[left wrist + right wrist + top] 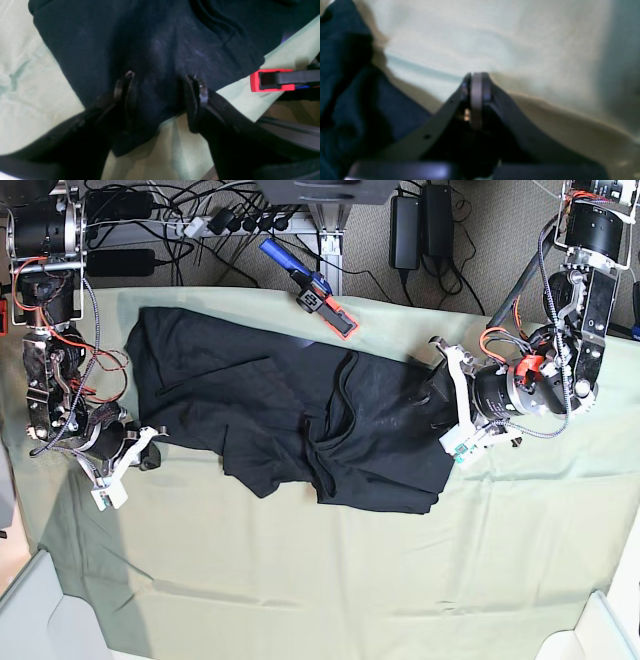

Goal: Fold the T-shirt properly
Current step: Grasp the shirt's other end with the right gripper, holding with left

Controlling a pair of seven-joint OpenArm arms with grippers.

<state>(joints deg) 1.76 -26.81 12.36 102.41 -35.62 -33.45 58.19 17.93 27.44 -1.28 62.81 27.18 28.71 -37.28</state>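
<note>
So on the left side of the base view the right pincer is sitting pinched closed with nothing in it, just beside the T-shirt's edge. The shirt is lying rumpled across the green-covered bench. The left pincer is hanging half open over the hem, so I'm guessing it needs to lower and clamp next.

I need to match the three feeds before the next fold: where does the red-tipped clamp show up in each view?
Left wrist: the clamp lies at the right edge on the green cloth, beside the T-shirt edge.
Right wrist: not in view.
Base: the clamp lies top centre at the table's far edge, just above the T-shirt.
Shared landmark: the green cloth under everything, visible in all three views.
</note>
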